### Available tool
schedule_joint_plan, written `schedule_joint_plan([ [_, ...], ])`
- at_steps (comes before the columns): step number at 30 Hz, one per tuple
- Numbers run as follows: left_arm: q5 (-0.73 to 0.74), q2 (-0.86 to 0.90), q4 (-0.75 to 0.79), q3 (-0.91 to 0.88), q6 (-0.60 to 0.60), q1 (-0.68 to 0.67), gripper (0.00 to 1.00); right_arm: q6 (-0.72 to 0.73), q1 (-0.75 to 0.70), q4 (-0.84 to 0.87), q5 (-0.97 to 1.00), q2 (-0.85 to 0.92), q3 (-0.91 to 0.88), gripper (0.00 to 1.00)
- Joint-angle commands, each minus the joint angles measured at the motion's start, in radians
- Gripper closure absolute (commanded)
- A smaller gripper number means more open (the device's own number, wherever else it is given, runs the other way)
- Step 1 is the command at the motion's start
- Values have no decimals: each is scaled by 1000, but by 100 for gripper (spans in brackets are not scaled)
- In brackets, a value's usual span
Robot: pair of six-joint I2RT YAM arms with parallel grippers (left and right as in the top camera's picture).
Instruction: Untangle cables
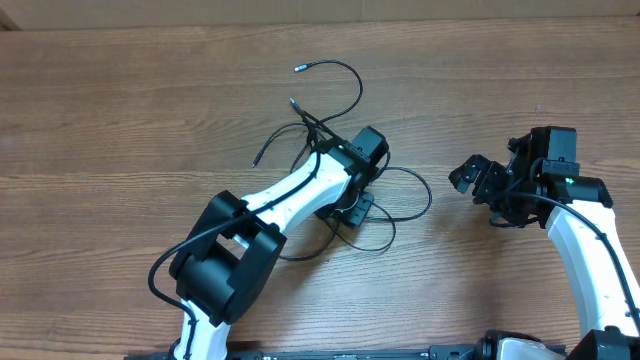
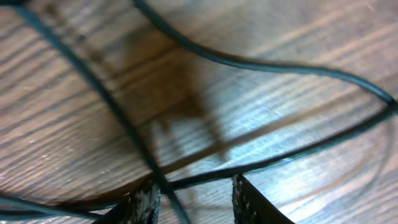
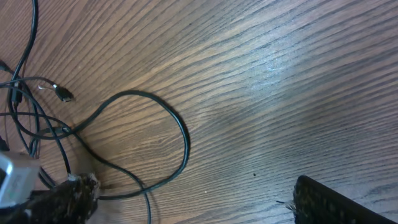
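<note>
the cables (image 1: pixel 312 128) lie in a loose tangle at the centre of the overhead frame on the wooden worktop (image 1: pixel 120 110). free ends poke out toward the upper left and a wide loop spills to the right. they look thin, light and limp, so lifting one strand will probably drag its neighbours along. the smooth jacket may also slide through a soft hold. the plugs seem stiffer. a free end such as the top plug (image 1: pixel 298 68), or the cord just behind it, looks the surest place to take hold and draw a strand out.

the left end effector (image 1: pixel 348 210) sits over the lower right of the tangle. the overhead view hides its tips under the left arm (image 1: pixel 290 190). the left wrist view shows its fingers (image 2: pixel 144 204) parted, with two strands crossing just at the tips and a thicker arc (image 2: pixel 261 65) beyond; nothing looks nipped.

at the right of the overhead frame the right end effector (image 1: pixel 470 178) hangs well apart from the cables. its own view shows it (image 3: pixel 193 186) spread wide over bare wood. that view also shows a silver-tipped plug (image 3: pixel 62 93) and the big loop (image 3: pixel 180 134) at upper left, details too fine to read from above.
</note>
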Motion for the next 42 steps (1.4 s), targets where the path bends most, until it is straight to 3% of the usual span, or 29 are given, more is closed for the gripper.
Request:
schedule_joint_plan([
  [1,21,12,9,-3,-139,47,58,-5,8,0,-1,5,0,0],
  [7,196,13,61,-4,-173,114,53,-4,8,4,-1,6,0,0],
  [12,190,13,82,-4,-194,115,55,-4,8,4,-1,5,0,0],
  [23,-58,13,40,-5,-127,28,52,-4,8,1,-1,5,0,0],
  [42,-76,51,24,-5,-53,28,55,-4,8,0,-1,5,0,0],
])
